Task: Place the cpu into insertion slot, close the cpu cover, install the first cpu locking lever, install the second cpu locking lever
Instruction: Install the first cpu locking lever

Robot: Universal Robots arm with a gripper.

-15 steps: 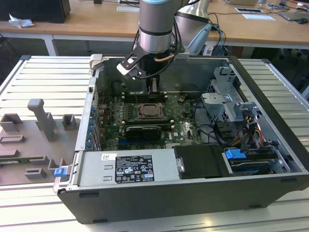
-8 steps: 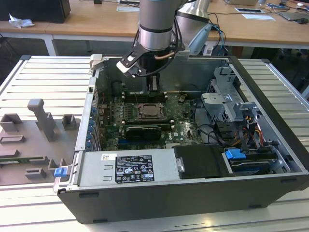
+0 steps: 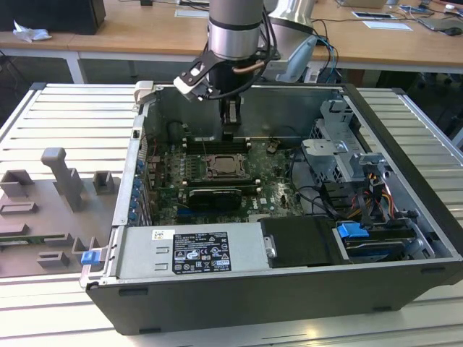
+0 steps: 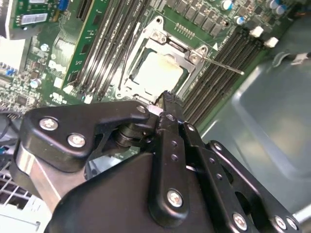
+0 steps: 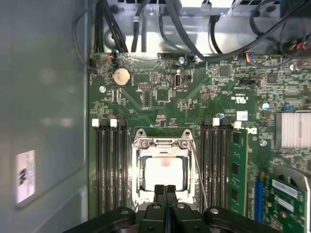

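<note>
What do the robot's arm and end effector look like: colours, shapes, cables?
The arm is a silvery-grey cylinder with a dark band and black cables beside it. The end effector is matte black, built of jointed links with silver screw heads.

Pale metal cpu (image 5: pixel 165 171), shiny metal cpu cover (image 5: pixel 163 143)

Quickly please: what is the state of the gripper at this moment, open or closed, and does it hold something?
Gripper: closed, fingers together with nothing visible between them, tips at the edge of the cpu cover.
</note>
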